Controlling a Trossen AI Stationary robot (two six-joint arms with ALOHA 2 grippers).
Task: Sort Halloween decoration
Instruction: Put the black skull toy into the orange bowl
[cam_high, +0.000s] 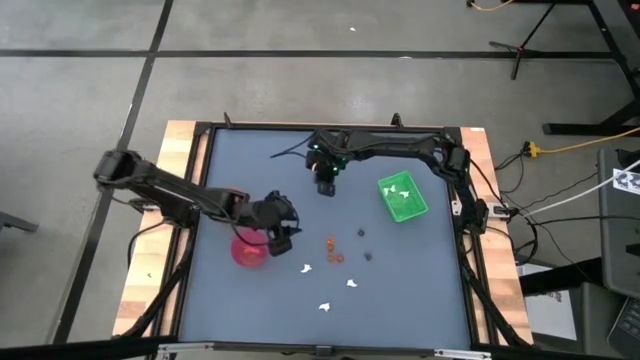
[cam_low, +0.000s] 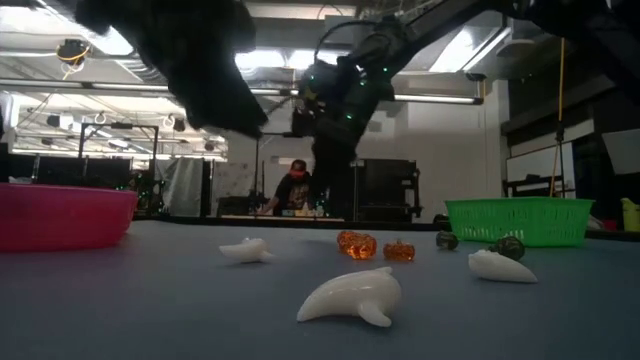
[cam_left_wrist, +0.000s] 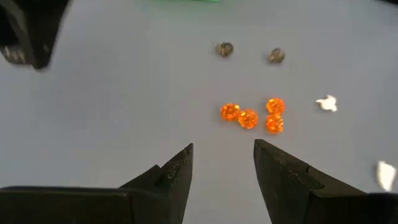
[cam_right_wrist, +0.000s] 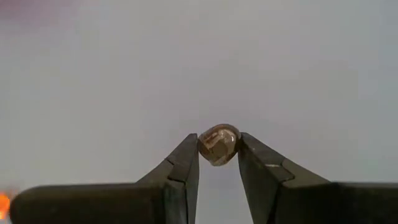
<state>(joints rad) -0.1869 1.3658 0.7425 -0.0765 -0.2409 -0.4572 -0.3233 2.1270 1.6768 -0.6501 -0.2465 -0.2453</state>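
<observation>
The Halloween decoration lies loose on the grey table: orange pieces (cam_left_wrist: 249, 116) in a small cluster, two dark roundish pieces (cam_left_wrist: 224, 48) beyond them, and white pieces (cam_high: 306, 268) toward the near edge. My left gripper (cam_left_wrist: 222, 155) hangs open above the table beside the pink bowl (cam_high: 248, 250), with the orange cluster just ahead of its fingers and nothing between them. My right gripper (cam_right_wrist: 217, 148) is above the table's far middle (cam_high: 325, 187), left of the green tray (cam_high: 403, 196), shut on one dark roundish piece (cam_right_wrist: 217, 143). My right gripper pinches the dark roundish piece by its two opposite sides (cam_right_wrist: 204, 147) between its two fingers, at their free ends. The fingers slant down toward the table. The piece is lifted clear of the table top.
The green tray (cam_low: 515, 220) holds a few white pieces at the far right. The pink bowl (cam_low: 60, 215) stands at the near left. A black frame (cam_high: 205, 190) rims the table. A person (cam_low: 295, 190) is in the room beyond the far edge.
</observation>
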